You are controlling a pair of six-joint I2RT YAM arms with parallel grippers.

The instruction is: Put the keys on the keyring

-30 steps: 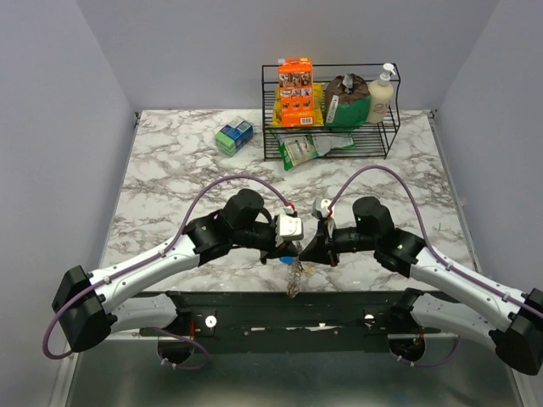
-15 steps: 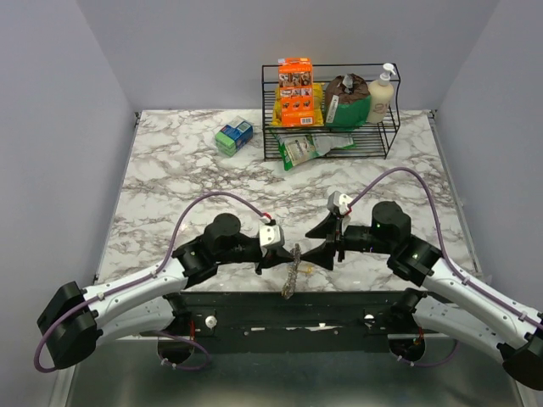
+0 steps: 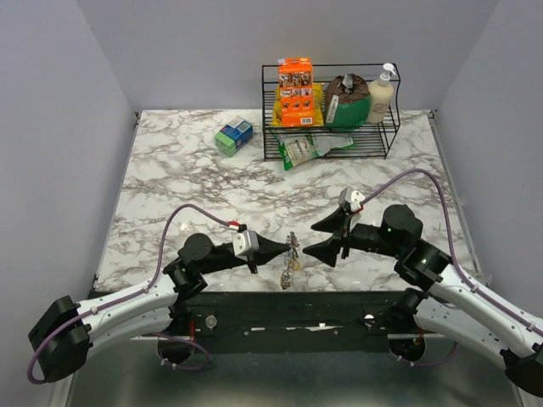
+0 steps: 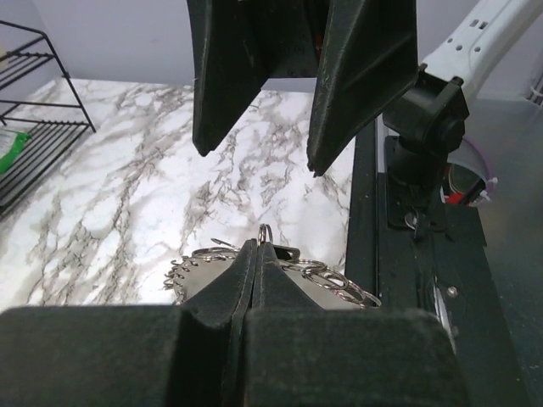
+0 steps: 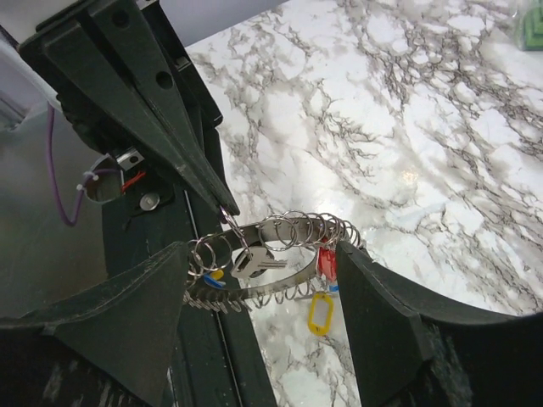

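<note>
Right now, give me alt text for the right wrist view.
The left hand, shut, pinches the keyring from the upper left; keys with yellow, red and blue heads hang from it. The open right hand frames it above the table edge.

we see the left arm [image 3: 127,303] draw back toward its base over the last 1 second, folding lower and further left, so its wrist now sits well left of where it was. the left gripper [image 3: 291,248] retreats with it and carries the keyring [image 3: 289,264] and its keys [image 5: 254,263] along, and these now hang from that gripper alone. we see the right gripper [image 3: 310,240] go from closed at the ring to spread wide, the ring lying between its parted fingers in the right wrist view. the right arm [image 3: 462,292] slides off to the right and its elbow drops lower.
</note>
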